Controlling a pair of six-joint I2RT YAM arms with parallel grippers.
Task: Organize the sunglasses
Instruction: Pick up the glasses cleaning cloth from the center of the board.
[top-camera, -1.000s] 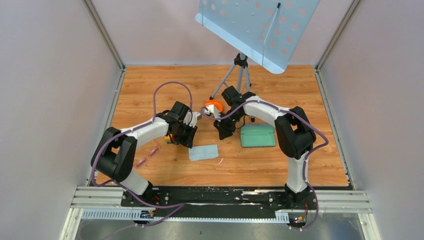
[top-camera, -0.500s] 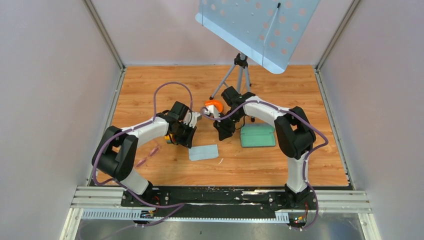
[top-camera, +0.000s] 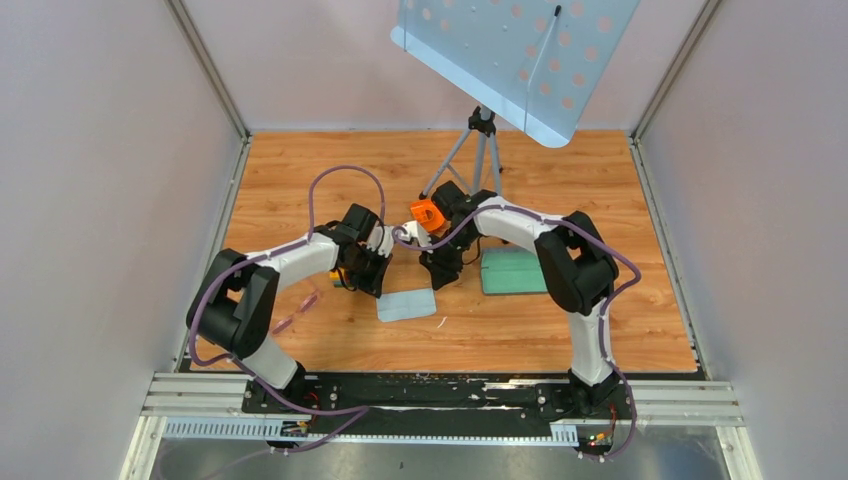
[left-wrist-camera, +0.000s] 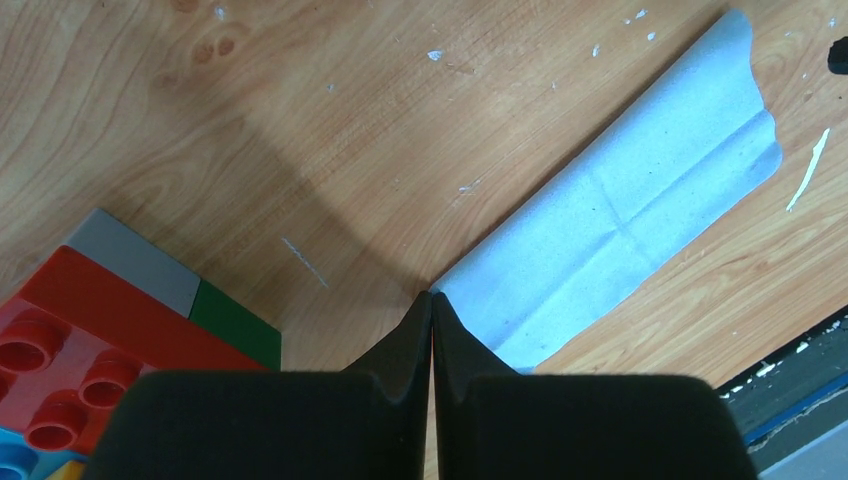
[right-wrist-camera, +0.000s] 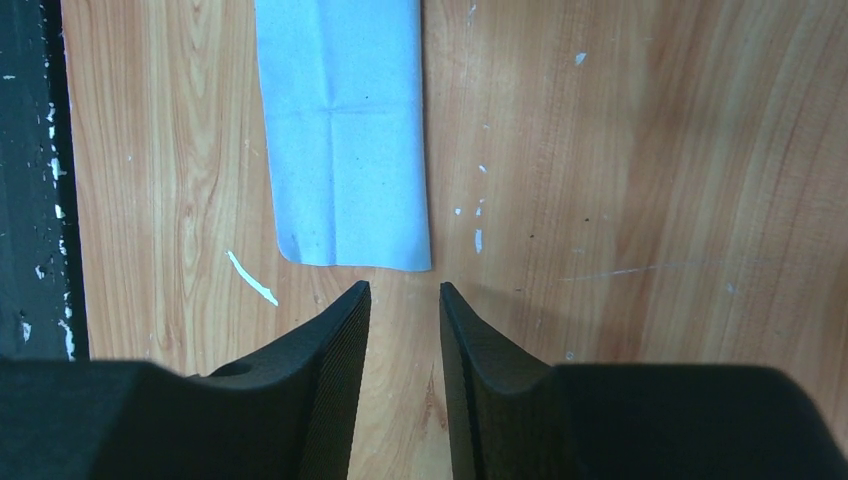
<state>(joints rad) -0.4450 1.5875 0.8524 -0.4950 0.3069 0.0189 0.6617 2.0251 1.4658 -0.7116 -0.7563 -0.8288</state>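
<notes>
The sunglasses (top-camera: 297, 312) lie faint and pale pink on the wood, on the near side of my left arm's forearm and away from both grippers. The grey case (top-camera: 513, 270) lies open with its green inside up, right of my right gripper. The blue-grey cloth (top-camera: 407, 305) lies flat between the grippers. My left gripper (top-camera: 366, 274) is shut, and in the left wrist view its tips (left-wrist-camera: 431, 296) sit at a corner of the cloth (left-wrist-camera: 630, 200). My right gripper (top-camera: 440, 272) is open a little and empty, just short of the cloth's edge (right-wrist-camera: 345, 130) in the right wrist view (right-wrist-camera: 405, 290).
A stack of toy bricks (left-wrist-camera: 90, 340) sits beside my left gripper; it also shows in the top view (top-camera: 338, 278). A tripod (top-camera: 482, 150) with a perforated pale blue plate (top-camera: 515, 50) stands at the back. Walls enclose the table on three sides.
My right arm has shifted slightly left, toward the cloth, and its wrist has turned. My left arm has barely moved. The cloth, case and sunglasses lie as before.
</notes>
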